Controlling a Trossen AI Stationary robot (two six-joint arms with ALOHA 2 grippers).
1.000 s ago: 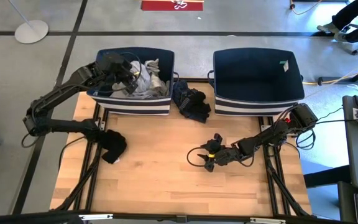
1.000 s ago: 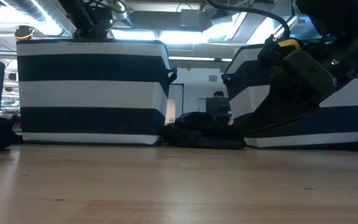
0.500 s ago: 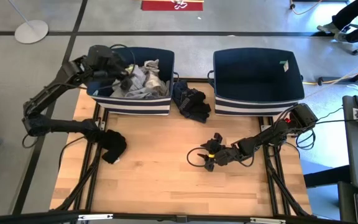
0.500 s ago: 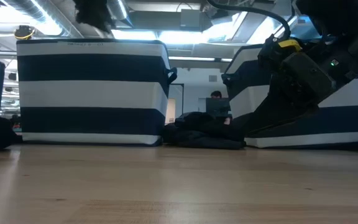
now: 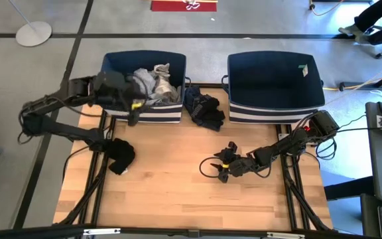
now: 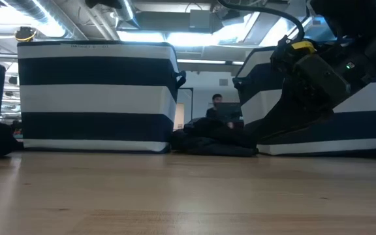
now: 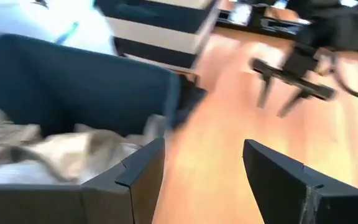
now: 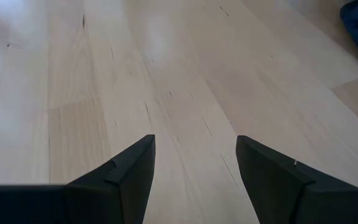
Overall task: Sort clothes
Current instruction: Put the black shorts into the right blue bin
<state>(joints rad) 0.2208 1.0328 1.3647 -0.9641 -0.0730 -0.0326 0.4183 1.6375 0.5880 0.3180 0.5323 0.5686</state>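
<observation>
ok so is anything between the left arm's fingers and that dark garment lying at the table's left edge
Nothing visible blocks it. The left gripper is open and empty at the front wall of the left bin, and only bare table lies between it and the dark garment. The right gripper hovers just above the table, well off that path.

A grey floor (image 5: pixel 257 23) crossed by dark lines surrounds the wooden table (image 5: pixel 178 192), with a white round stand base (image 5: pixel 33 32) and a red mat (image 5: pixel 183 5) on it, while ceiling lights (image 6: pixel 207 38) and exposed ducts (image 6: pixel 38 14) show behind.
</observation>
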